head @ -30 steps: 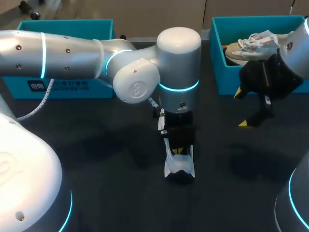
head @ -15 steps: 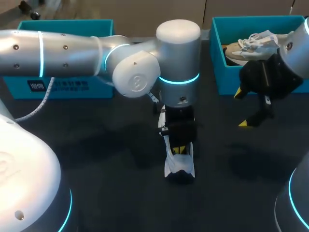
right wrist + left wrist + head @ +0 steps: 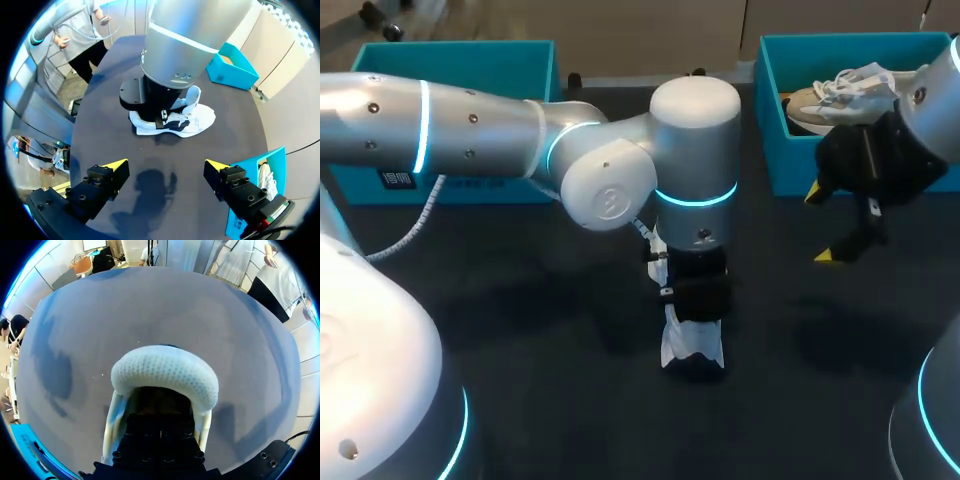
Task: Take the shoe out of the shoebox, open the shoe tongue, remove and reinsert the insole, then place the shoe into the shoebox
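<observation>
A white shoe (image 3: 692, 346) lies on the dark table near the middle. My left gripper (image 3: 694, 296) comes straight down into its opening, and its tips are hidden inside. The left wrist view shows the shoe's padded heel collar (image 3: 165, 371) just ahead of the black gripper body (image 3: 160, 432). What lies between the fingers is hidden. My right gripper (image 3: 822, 224) hangs open above the table in front of the teal shoebox (image 3: 772, 120). From the right wrist, its yellow tips stand wide apart around empty space (image 3: 167, 165), with the shoe (image 3: 195, 120) further ahead.
A second pale shoe (image 3: 835, 92) lies in the shoebox at the back right. Another teal box (image 3: 460, 62) stands at the back left. My left arm's big wrist (image 3: 692, 150) reaches over the table's middle.
My left gripper has sunk lower into the shoe, and its yellow tips, seen before, are now hidden. The left forearm has shifted slightly. The right arm has not moved.
</observation>
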`<state>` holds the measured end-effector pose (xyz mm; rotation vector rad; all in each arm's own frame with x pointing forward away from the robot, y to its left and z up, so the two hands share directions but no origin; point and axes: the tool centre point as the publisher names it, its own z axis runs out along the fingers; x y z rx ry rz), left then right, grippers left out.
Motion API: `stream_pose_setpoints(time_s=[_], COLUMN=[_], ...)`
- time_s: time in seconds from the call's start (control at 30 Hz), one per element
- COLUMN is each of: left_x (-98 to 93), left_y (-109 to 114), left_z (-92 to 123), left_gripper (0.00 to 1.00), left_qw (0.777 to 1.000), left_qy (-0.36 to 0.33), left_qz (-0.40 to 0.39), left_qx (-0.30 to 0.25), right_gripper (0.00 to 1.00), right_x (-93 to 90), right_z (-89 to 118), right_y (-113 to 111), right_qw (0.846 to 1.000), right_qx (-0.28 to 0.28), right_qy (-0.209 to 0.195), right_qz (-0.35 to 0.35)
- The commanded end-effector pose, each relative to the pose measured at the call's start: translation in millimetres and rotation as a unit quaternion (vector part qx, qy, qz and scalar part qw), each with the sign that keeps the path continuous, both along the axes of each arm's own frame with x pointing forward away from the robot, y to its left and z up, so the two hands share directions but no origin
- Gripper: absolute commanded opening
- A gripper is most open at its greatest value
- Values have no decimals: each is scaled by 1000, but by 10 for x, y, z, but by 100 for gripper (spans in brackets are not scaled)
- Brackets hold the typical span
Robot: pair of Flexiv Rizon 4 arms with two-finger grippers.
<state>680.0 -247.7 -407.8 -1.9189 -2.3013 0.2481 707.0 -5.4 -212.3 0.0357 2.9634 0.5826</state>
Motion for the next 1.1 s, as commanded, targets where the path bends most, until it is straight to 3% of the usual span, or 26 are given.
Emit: stream_pose_setpoints(time_s=[0.03,0.4,0.8,1.1], left_x=[-42,-96,-282,-208], left_y=[-19,82,-58,15], left_z=[-36,237,-5,-188], left_gripper=[0,0,0,0], left_qw=[1000,999,999,1000], left_qy=[-6,2,17,10], left_qz=[1,1,-21,-10], left_qx=[-9,-35,-26,-15], right_gripper=[100,100,100,100], right_x=[1,1,1,1], right_z=[-12,-12,-12,-12], right_y=[5,5,5,5], right_qw=[1000,1000,1000,1000], right_qx=[-1,-1,-1,-1], right_qy=[0,0,0,0], right_qz=[0,0,0,0])
